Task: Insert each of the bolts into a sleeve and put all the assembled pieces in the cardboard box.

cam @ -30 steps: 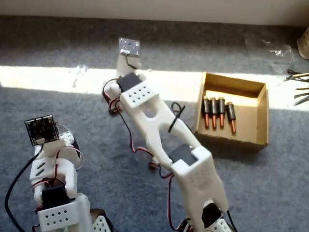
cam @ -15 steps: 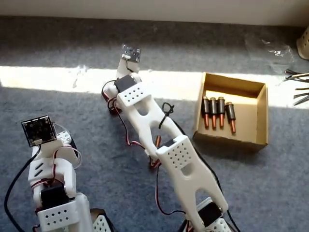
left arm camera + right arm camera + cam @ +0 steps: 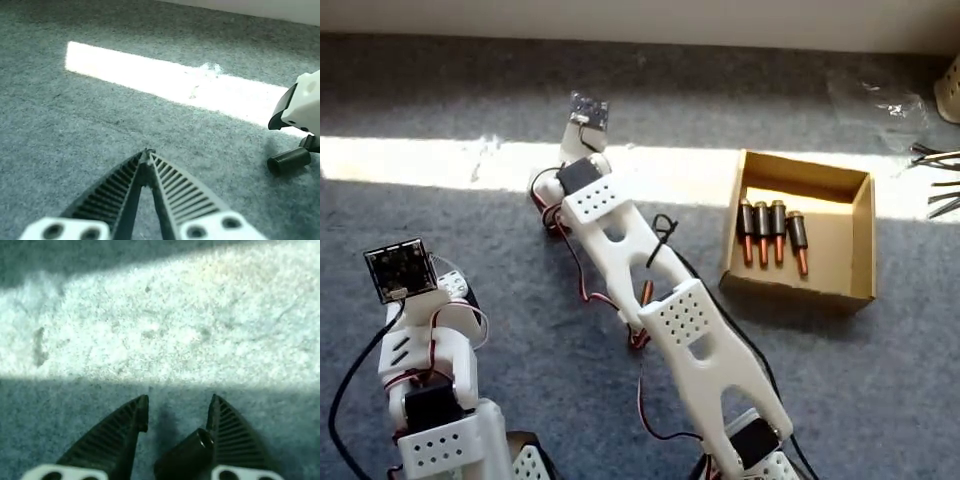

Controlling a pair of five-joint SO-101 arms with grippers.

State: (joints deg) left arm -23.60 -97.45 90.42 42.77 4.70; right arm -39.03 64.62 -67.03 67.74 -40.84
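**Four in the box, one more to build**

Four finished pieces [image 3: 770, 232] lie side by side in the cardboard box [image 3: 867, 240]. I think one is left to make. A black sleeve [image 3: 182, 460] lies on the bench [image 3: 470, 230], leaning on one finger of my right claw [image 3: 179, 407], whose fingers are apart. A copper bolt [image 3: 645, 293] lies beside my right arm, not in a sleeve yet. My left claw [image 3: 147, 152] is pinched together on nothing. The bench has a grey fuzzy cover with a bright strip of sun across it. A pale wall runs along the far side.
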